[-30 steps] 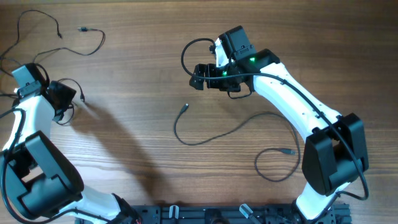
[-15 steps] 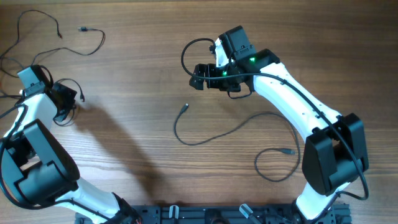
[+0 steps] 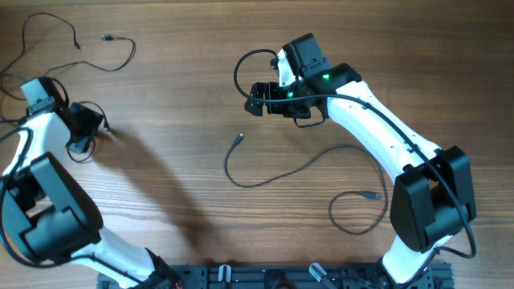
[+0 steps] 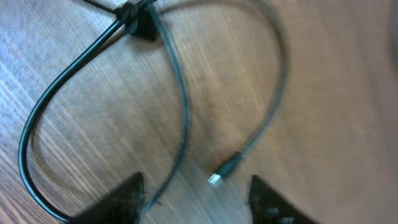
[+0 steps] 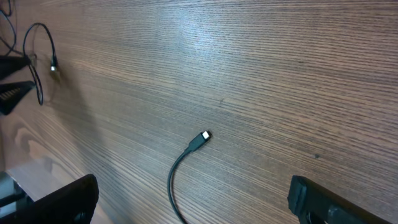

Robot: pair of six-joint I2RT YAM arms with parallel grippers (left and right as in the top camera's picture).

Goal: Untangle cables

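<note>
A thin black cable [image 3: 96,50] lies in loops at the far left, one end running under my left gripper [image 3: 87,131]. In the left wrist view that gripper [image 4: 199,200] is open just above the wood. A cable end with a silver plug [image 4: 215,179] lies between its fingertips [image 4: 127,198], untouched, and a second strand [image 4: 180,112] runs beside the left finger. A clip [image 4: 135,20] binds the strands farther off. A second dark cable [image 3: 273,175] curves across the middle, its plug [image 3: 238,139] lying free. My right gripper [image 3: 255,98] is open and empty above that plug [image 5: 204,135].
The second cable ends in a loop with a plug [image 3: 371,195] at the right front. In the right wrist view the left gripper's fingers [image 5: 13,93] and a small cable loop [image 5: 37,59] show at the far left edge. Bare wood lies between the two cables.
My left arm has shifted slightly, its wrist moving a little toward the far edge, with the gripper staying over the cable end. The right arm and the middle cable have not moved.
</note>
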